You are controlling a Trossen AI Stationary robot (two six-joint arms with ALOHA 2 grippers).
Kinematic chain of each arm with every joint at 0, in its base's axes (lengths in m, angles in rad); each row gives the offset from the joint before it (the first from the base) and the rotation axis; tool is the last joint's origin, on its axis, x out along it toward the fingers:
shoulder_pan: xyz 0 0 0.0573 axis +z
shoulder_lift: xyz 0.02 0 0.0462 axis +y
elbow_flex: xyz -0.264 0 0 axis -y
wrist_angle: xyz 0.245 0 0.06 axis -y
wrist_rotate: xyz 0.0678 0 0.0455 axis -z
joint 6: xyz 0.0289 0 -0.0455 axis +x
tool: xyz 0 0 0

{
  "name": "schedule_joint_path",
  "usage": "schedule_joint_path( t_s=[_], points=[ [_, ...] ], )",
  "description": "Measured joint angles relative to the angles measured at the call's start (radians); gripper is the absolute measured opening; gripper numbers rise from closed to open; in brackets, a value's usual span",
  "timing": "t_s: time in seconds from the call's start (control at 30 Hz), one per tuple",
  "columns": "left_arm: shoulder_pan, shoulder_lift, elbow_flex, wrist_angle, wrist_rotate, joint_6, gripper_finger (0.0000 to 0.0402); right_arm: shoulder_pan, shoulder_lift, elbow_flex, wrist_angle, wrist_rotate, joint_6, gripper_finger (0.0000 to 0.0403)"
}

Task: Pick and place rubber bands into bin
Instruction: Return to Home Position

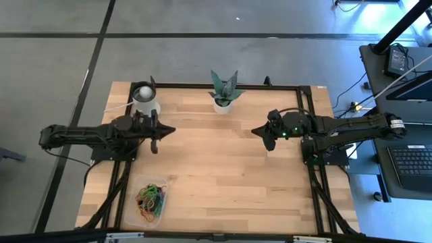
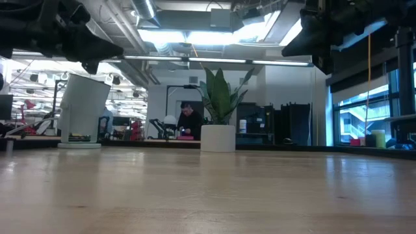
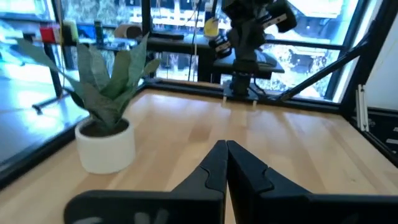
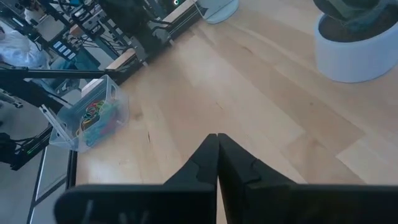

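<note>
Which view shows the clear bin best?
The high view: it looks straight down into the bin, showing its whole rim and the tangled rubber bands inside. The right wrist view shows it from the side, bands visible through the wall. The low and left wrist views miss it.

A small clear plastic bin, rectangular with rounded corners, is seen upright and open-topped in the lower left of the high view, near the table's front edge. A tangled heap of rubber bands in green, red, orange, yellow and black is held inside it. In the right wrist view, the bin and the rubber bands are shown at the left of the frame.
</note>
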Motion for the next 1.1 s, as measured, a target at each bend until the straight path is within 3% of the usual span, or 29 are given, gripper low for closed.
schedule_joint_path(
  t_s=[0.77,0.87,1.0,1.1],
  points=[
    [0.000,-0.266,0.000,-0.221,-0.028,0.048,0.0002,0.000,0.000,0.000,-0.020,0.000,-0.007,0.0006],
    [0.000,-0.294,-0.019,-0.198,-0.028,0.059,0.0002,0.000,0.000,0.000,-0.027,0.000,-0.008,0.0006],
    [0.000,-0.324,-0.131,-0.082,-0.028,0.026,0.0002,0.000,0.000,0.000,-0.058,-0.001,-0.005,0.0006],
    [0.000,-0.295,-0.129,-0.102,-0.020,0.002,0.0002,0.000,0.002,0.000,-0.068,-0.003,-0.004,0.0006]
  ],
)
